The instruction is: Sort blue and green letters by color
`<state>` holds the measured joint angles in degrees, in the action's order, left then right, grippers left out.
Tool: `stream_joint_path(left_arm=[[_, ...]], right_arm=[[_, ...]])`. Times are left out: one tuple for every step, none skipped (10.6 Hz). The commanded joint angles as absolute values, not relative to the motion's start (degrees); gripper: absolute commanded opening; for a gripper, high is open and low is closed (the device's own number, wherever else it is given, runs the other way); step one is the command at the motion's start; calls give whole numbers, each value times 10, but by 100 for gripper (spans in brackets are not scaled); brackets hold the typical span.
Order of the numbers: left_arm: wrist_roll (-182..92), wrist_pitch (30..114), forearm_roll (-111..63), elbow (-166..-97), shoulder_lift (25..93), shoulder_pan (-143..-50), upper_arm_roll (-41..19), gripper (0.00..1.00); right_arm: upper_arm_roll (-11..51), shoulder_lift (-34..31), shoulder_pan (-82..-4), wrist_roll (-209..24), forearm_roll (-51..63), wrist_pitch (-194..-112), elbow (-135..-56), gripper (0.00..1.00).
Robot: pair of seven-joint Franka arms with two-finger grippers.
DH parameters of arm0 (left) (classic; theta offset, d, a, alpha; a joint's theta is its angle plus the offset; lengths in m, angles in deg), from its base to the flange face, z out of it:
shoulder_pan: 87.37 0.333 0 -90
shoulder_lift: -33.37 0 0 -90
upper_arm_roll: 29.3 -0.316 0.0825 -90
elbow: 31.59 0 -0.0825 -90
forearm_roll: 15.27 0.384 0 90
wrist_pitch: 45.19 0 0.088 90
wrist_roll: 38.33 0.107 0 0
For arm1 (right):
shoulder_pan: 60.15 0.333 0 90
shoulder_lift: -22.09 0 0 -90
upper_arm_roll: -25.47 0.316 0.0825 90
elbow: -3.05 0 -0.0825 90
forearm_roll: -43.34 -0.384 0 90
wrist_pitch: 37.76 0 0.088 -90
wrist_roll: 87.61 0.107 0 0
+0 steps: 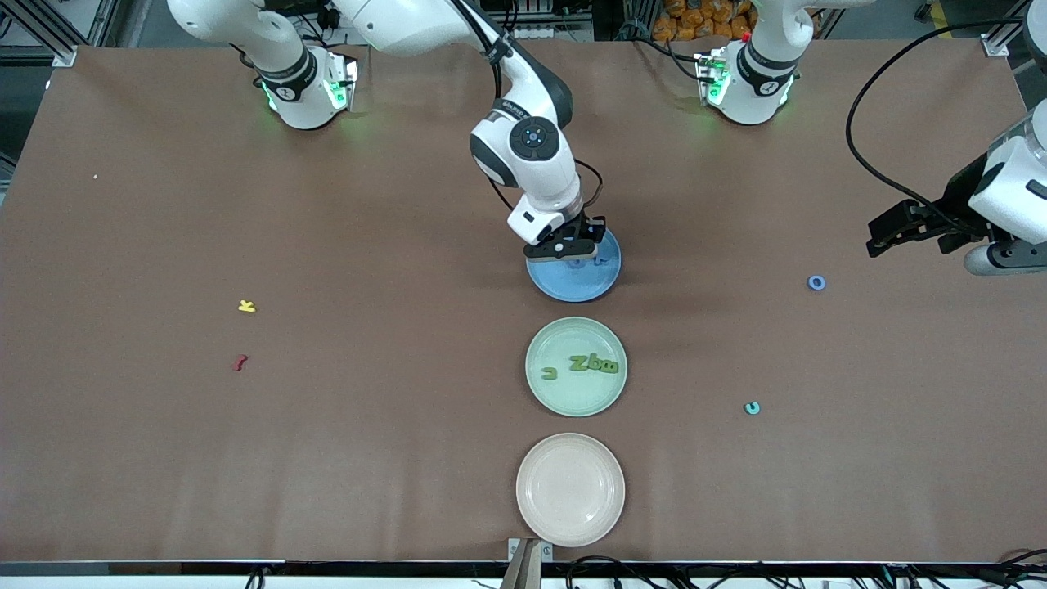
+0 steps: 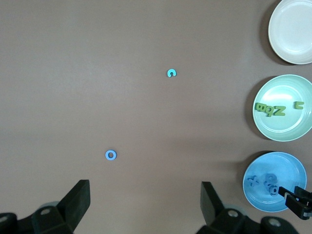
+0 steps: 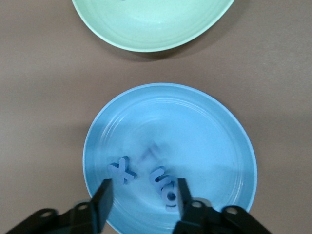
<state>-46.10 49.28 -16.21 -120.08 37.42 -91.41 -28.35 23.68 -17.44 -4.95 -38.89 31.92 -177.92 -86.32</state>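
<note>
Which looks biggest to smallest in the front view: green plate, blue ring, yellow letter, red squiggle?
1. green plate, by far the largest.
2. blue ring, yellow letter and red squiggle: all tiny and look about alike, so no firm order among them.

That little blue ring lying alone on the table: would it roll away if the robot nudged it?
Probably not: the blue ring lies flat on the table, so it would likely slide. It looks small and chunky, so probably light and stiff.
</note>
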Motion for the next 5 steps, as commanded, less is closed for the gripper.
stream_joint_path(left_arm=[[-444,485,-172,-1190,378,-912,-285,100],[-444,485,-171,-1190,378,-912,-285,100],[-444,485,-172,-1190,378,-912,-285,100],[-445,485,-172,-1188,378,-912,-286,100],[-444,485,-171,-1183,378,-911,-286,100]], right_arm=[[231,-173,-52,-380,316,-1755,-857,100],[229,-164,-57,-382,321,-1728,-855,100],[228,-159,-75,-395,329,-1706,-855,100],[228,-149,-100,-421,339,-1688,-857,100],[228,-136,-128,-451,341,-1665,-858,100]])
